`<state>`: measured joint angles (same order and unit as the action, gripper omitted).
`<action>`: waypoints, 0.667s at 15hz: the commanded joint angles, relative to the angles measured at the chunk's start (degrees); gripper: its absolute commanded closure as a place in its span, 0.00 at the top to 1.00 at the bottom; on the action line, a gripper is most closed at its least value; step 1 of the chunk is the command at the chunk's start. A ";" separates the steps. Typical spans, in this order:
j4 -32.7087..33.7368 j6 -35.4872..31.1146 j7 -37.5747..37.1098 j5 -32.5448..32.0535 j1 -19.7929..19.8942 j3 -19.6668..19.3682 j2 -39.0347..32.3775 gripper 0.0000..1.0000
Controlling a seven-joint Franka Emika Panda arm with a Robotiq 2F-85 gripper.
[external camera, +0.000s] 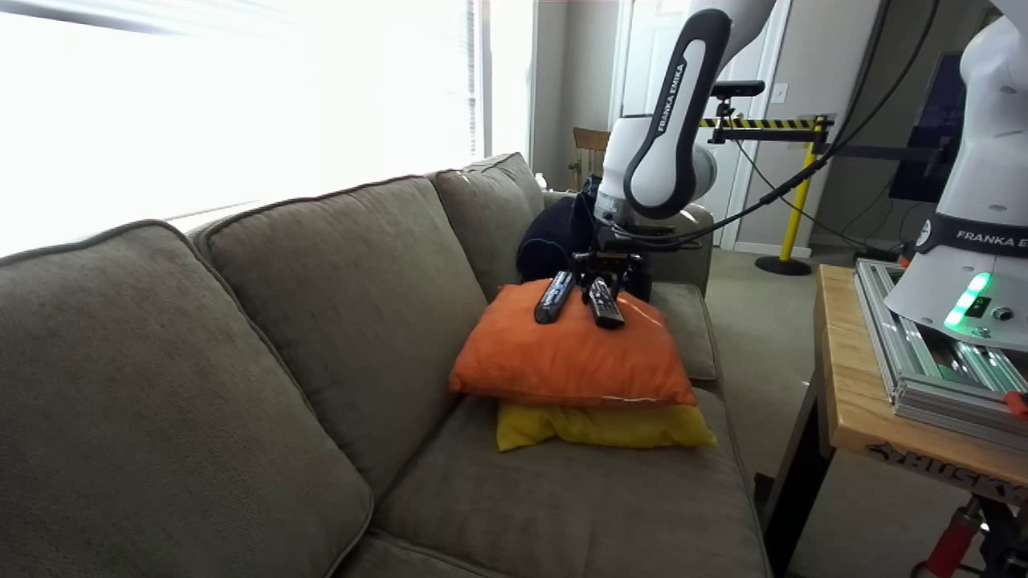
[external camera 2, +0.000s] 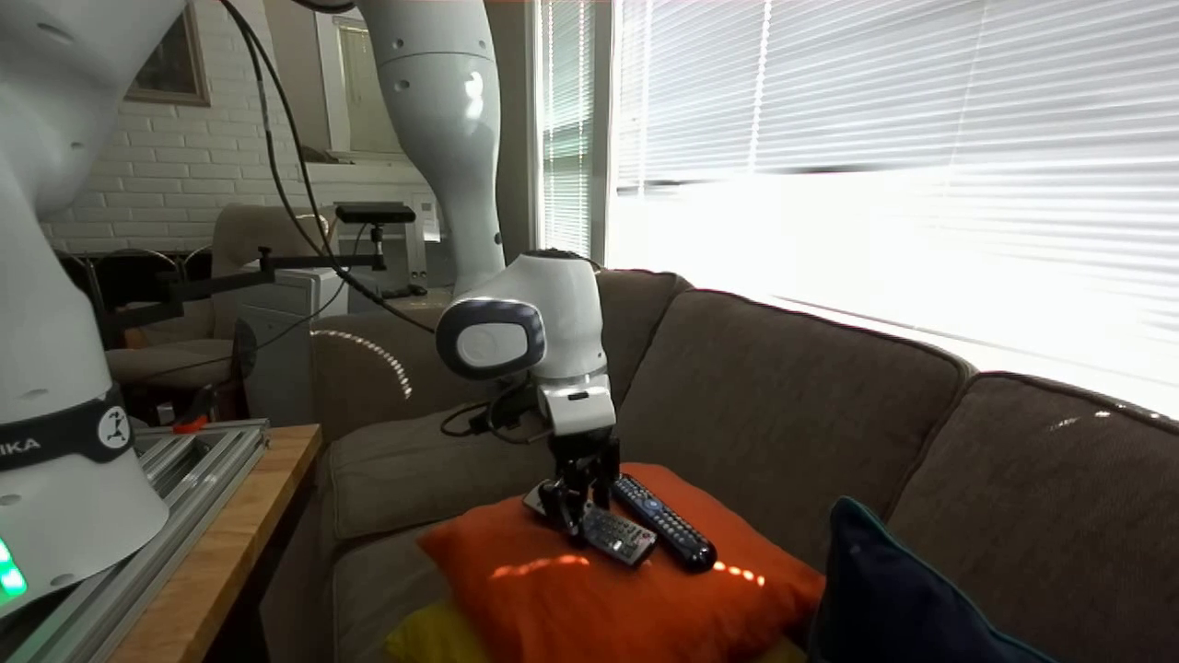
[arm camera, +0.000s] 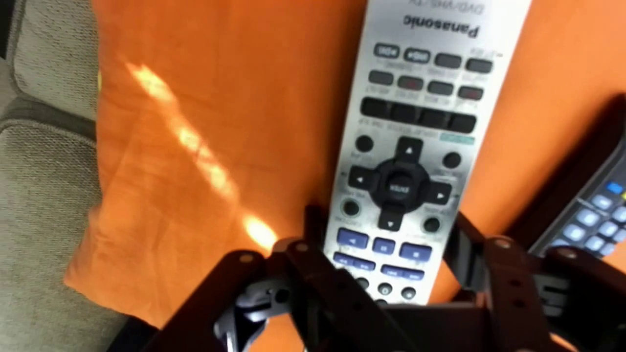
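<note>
Slim silvery remote (arm camera: 408, 151) between jaws atop creased cushion (arm camera: 161, 205)

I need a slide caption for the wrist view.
Gripper straddling a silver remote on an orange pillow, with a second remote close by.

In both exterior views a brown sofa (external camera: 305, 265) stands below a bright window (external camera 2: 875, 230) with white blinds (external camera 2: 700, 92). Daylight glares through, and an arc of sun spots (external camera 2: 371, 348) lies on the sofa's far arm. A gray wall (external camera: 590, 72) runs beside a white door (external camera: 652, 56); near it are a wooden chair (external camera: 592, 140) and, on beige carpet (external camera: 759, 337), a yellow post (external camera: 795, 201). A wooden table (external camera: 847, 337) stands across from the sofa. In an exterior view, a framed picture (external camera 2: 175, 64) hangs on white brick (external camera 2: 184, 175), with an armchair (external camera 2: 262, 230) and a gray cabinet (external camera 2: 290, 308) in front.
</note>
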<state>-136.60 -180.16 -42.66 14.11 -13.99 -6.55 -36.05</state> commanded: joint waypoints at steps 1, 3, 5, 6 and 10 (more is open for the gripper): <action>-4.26 5.59 1.52 0.19 -6.28 -4.24 7.44 0.35; -5.24 8.22 2.04 -1.40 -7.69 -4.78 10.37 0.35; -5.81 11.68 3.63 -2.92 -7.08 -3.56 13.34 0.35; -5.77 13.07 4.16 -3.64 -7.07 -3.31 14.30 0.35; -4.58 15.36 2.09 -9.03 -8.40 -5.26 15.68 0.35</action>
<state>-140.55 -166.61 -39.24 9.21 -21.62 -10.31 -22.45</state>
